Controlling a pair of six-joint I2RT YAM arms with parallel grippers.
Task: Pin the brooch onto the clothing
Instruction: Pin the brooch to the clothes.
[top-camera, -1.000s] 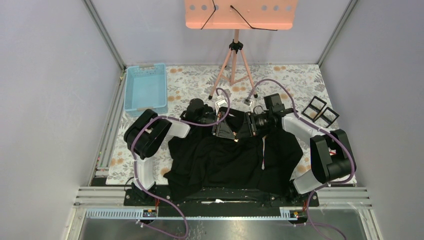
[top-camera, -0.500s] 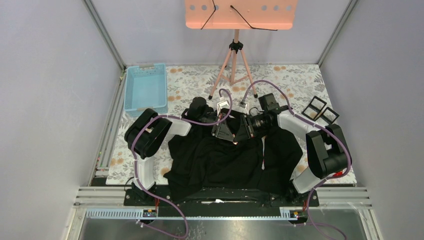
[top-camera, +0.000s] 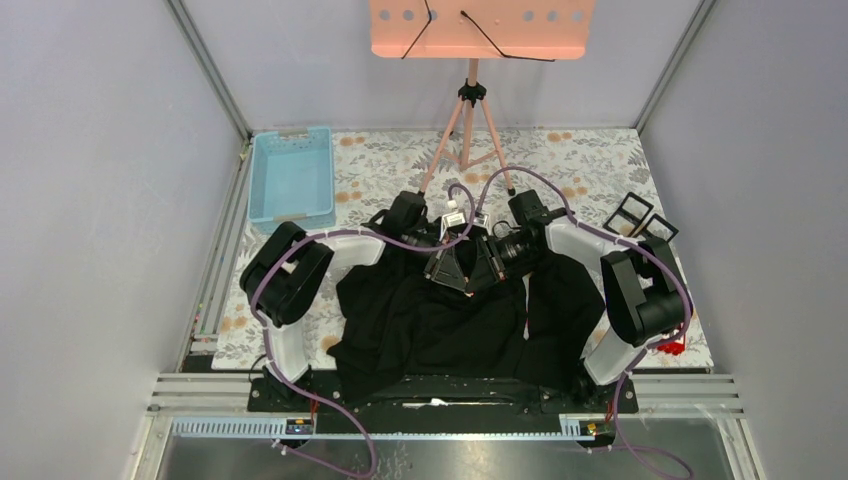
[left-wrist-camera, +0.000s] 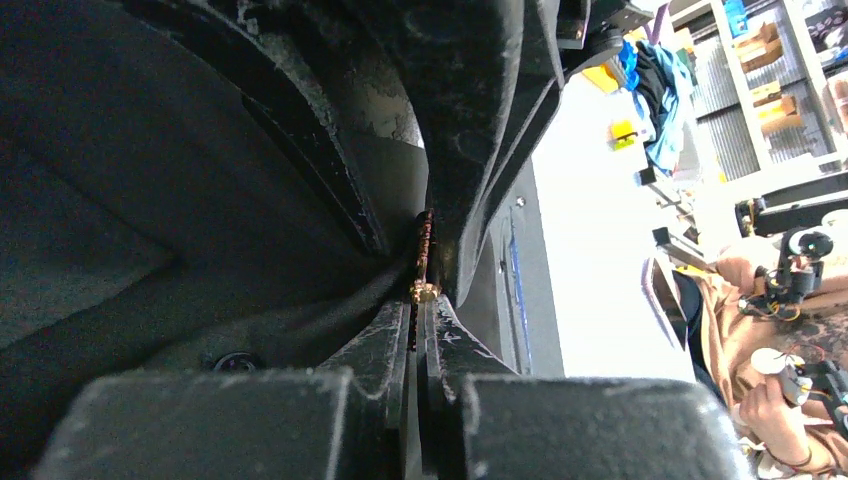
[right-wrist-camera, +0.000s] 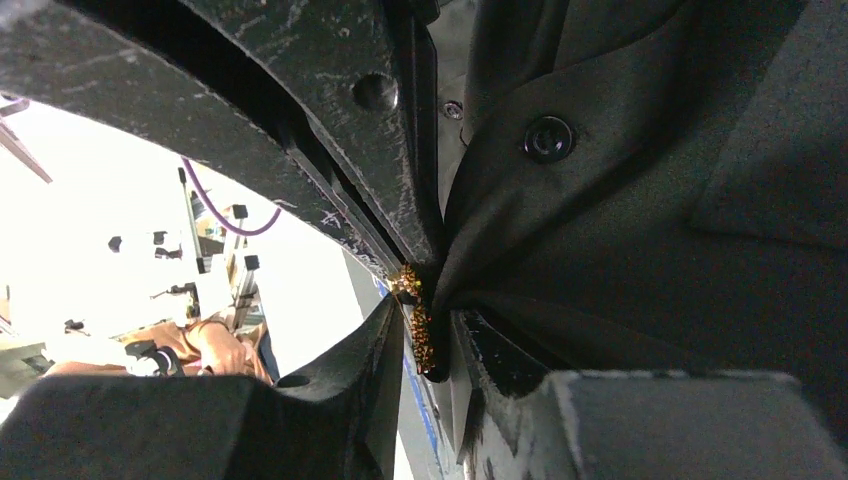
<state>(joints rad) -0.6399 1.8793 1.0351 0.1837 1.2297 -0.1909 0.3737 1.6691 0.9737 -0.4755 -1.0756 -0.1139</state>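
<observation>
While your right gripper clenched the brooch at twelve o'clock on the shirt, your left gripper sat shut. Pinning looked unfinished.

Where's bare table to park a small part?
Two patches on the table: between blue basket and tripod; far right corner, behind the black frames. Crowded: centre to near edge, shirt under left gripper and right gripper.

Blue basket, tripod stand, black frames
</observation>
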